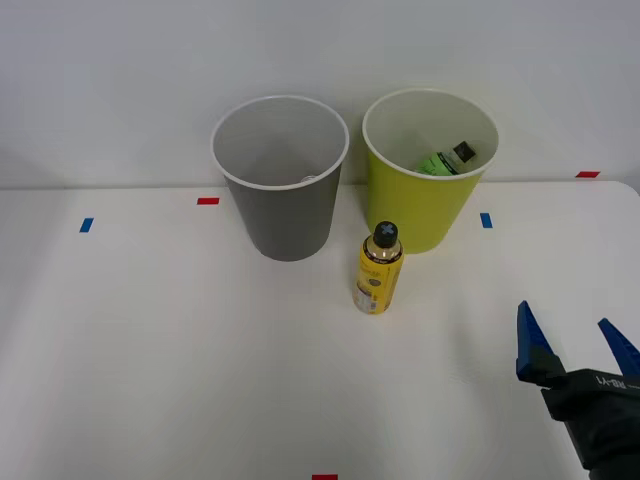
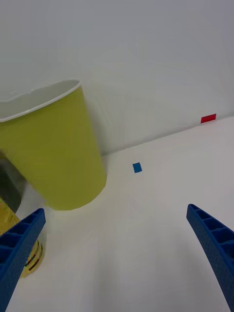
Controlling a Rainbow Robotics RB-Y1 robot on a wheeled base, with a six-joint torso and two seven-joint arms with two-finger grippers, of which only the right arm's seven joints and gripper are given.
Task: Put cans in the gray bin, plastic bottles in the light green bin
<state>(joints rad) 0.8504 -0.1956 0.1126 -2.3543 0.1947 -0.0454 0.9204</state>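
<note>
White table [image 1: 150, 350] | green bottle [image 1: 445, 159] inside light green bin [image 1: 425, 205] — well beyond hand [image 1: 577, 345] | hand open, empty

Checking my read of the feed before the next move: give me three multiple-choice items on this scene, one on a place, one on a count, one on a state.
1. Where does the yellow bottle stand?
A. on the table in front of the two bins
B. inside the gray bin
C. lying at the table's left edge

2. How many blue tape marks lie on the table in the front view?
A. none
B. two
C. five

3. How is the right pincer?
A. shut on the bottle
B. shut, empty
C. open, empty

Key: 1 A, upright before the gray bin and light green bin; 2 B, one each side; 3 C, blue fingers spread, nothing between.
</note>
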